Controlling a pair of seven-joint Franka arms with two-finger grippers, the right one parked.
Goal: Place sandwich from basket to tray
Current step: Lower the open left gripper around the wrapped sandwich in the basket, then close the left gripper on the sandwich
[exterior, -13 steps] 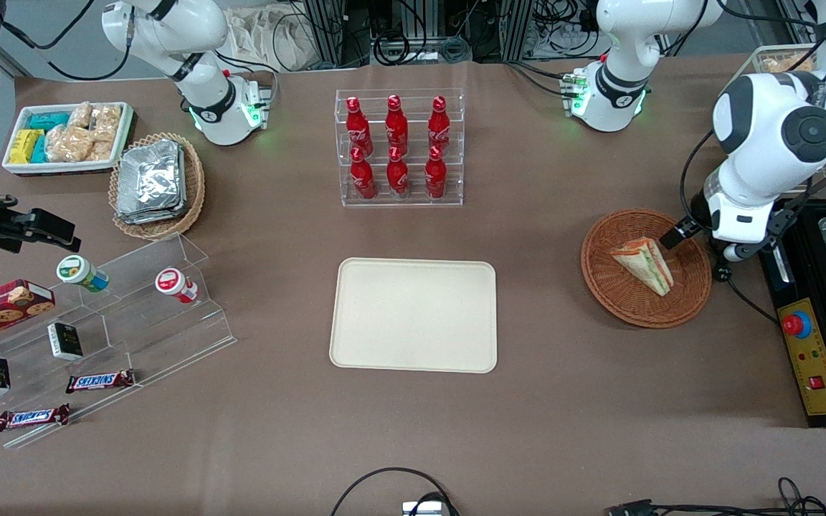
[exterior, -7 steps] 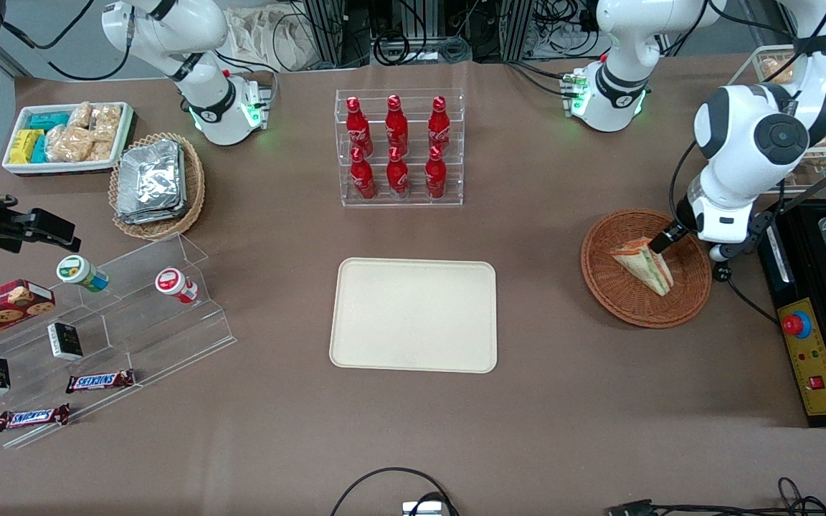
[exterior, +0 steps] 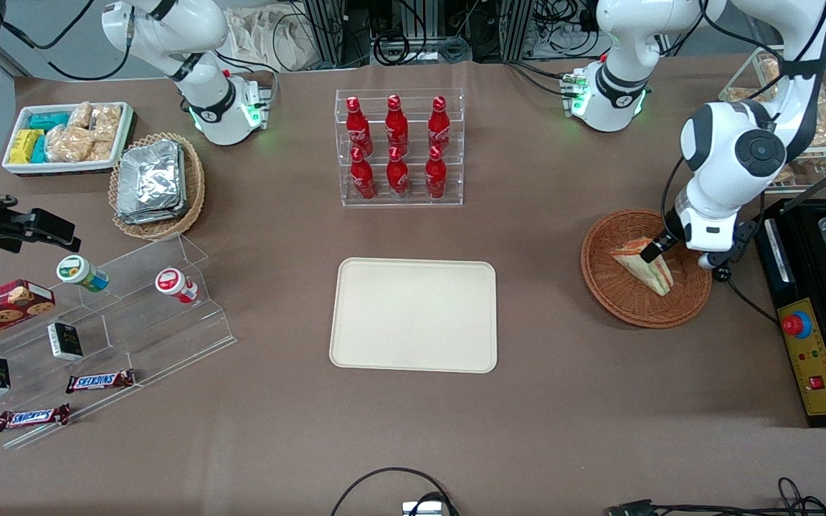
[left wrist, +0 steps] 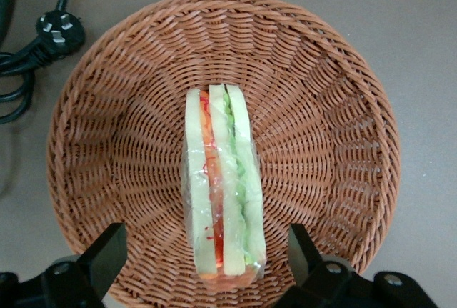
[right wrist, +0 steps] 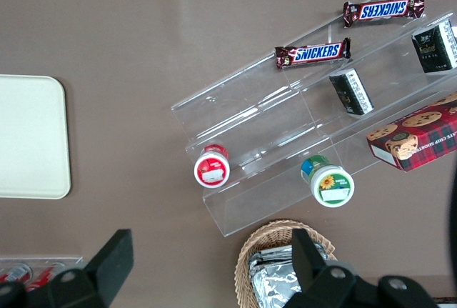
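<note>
The sandwich (exterior: 644,267) (left wrist: 218,194), a clear-wrapped wedge with red, orange and green filling, lies in the reddish-brown wicker basket (exterior: 608,290) (left wrist: 335,143) toward the working arm's end of the table. My gripper (exterior: 653,248) (left wrist: 206,242) hangs just over the basket, open, with one dark finger (left wrist: 108,249) on each side of the wedge's wide end and a gap between each finger and the wrap. The cream tray (exterior: 413,315) (right wrist: 28,136) lies flat at the table's middle with nothing on it.
A clear rack of red bottles (exterior: 399,147) stands farther from the front camera than the tray. A black power plug and cable (left wrist: 61,29) lie beside the basket. A black control box (exterior: 811,358) sits at the working arm's table end. Snack shelves (exterior: 97,322) and a foil-pack basket (exterior: 155,183) are toward the parked arm's end.
My arm has lowered over the basket and the gripper has come down to sit around the sandwich's wide end. The sandwich has not moved.
</note>
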